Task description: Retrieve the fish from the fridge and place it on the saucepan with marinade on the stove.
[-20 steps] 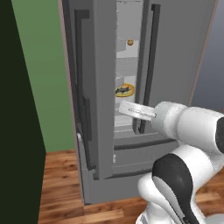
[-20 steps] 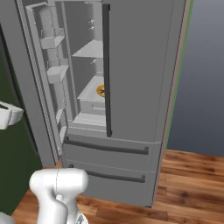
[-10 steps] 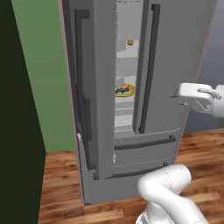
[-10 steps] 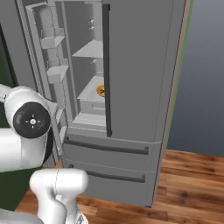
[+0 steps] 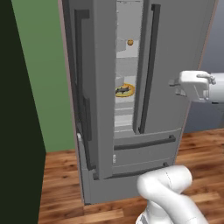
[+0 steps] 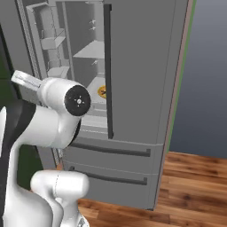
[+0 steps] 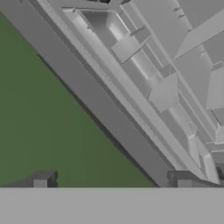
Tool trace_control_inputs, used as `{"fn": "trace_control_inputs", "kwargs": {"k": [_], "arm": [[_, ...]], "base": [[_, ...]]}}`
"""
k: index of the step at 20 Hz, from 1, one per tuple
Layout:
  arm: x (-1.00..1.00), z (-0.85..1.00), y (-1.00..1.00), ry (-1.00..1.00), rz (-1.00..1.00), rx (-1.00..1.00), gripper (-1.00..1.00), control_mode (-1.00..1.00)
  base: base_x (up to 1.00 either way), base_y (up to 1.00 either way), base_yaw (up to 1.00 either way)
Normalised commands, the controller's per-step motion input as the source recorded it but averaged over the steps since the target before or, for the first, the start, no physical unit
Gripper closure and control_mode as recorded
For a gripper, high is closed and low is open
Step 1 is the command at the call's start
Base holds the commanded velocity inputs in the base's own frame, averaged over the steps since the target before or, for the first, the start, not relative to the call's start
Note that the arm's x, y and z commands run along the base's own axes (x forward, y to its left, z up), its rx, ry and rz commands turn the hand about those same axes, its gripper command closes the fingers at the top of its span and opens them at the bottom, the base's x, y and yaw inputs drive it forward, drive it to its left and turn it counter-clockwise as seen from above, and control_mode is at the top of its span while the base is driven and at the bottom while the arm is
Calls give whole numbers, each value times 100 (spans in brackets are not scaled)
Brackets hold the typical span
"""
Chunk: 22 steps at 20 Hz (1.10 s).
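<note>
The fridge [image 5: 162, 65] is plain grey all over, with long dark vertical handles [image 5: 148, 70] and pale white shelves [image 6: 91, 51] inside. On one shelf sits a round orange-yellow plate [image 5: 124, 90] carrying a dark grey fish [image 5: 124, 90]; a tiny orange ball [image 5: 130, 42] glows higher up. The wall [image 5: 39, 65] beside it is flat green, the floor [image 5: 61, 175] warm brown wood planks, the robot arm [image 5: 170, 192] white with dark joints.

A green wall [image 5: 41, 65] stands to the left, with a dark panel [image 5: 17, 131] nearer still. Wooden floorboards [image 6: 190, 186] run underfoot, and a blue-grey wall [image 6: 206, 88] rises on the right. Inside on shelves sit a round orange-yellow plate [image 5: 124, 90] and, higher, a tiny orange ball [image 5: 130, 42].
</note>
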Motion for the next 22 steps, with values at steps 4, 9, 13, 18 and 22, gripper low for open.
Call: {"fn": "trace_control_inputs", "kwargs": {"k": [4,9,13,18,22], "arm": [[85,0,0,4,1,0,-100,-100],[92,-4,0,3,2,0,-100,-100],[78,-6,0,0,3,0,-100,-100],[66,-10,19,0,2,0,-100,-100],[60,-15,44,0,5,0,-100,-100]], "base": [[0,0,0],[0,0,0],[0,0,0],[0,0,0],[0,0,0]]}}
